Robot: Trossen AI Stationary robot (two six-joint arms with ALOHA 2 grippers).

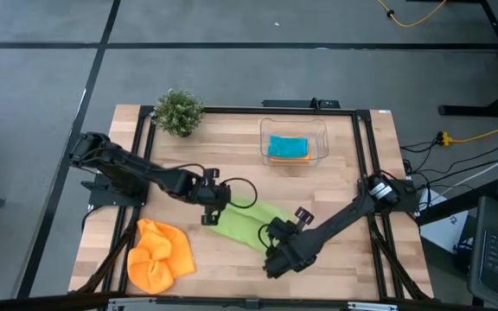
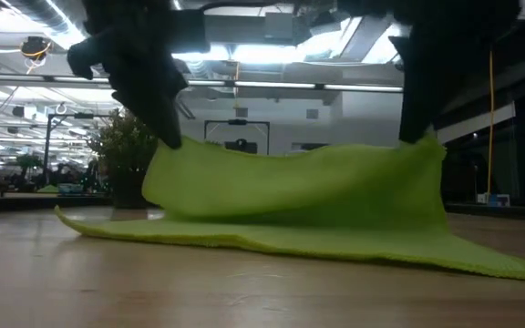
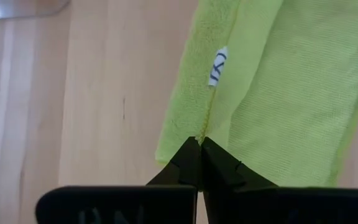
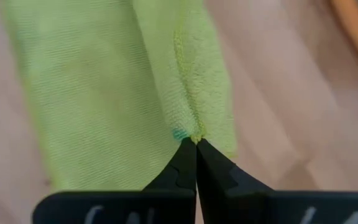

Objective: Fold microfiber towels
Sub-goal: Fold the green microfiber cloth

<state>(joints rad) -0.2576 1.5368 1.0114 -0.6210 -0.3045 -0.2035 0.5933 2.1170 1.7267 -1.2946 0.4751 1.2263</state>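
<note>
— Near the middle of the table, what are the two grippers doing?
— Both are pinched shut on the lime green towel. The left gripper nips one end of its edge, the right gripper the other end, jaws fully closed on cloth.
— And the towel itself?
— Lifted along that held edge, the rest draped on the wood. An orange towel lies crumpled near the front left corner; a teal towel sits in the clear tub

text: none legible | green towel tag: marks unreadable
</note>
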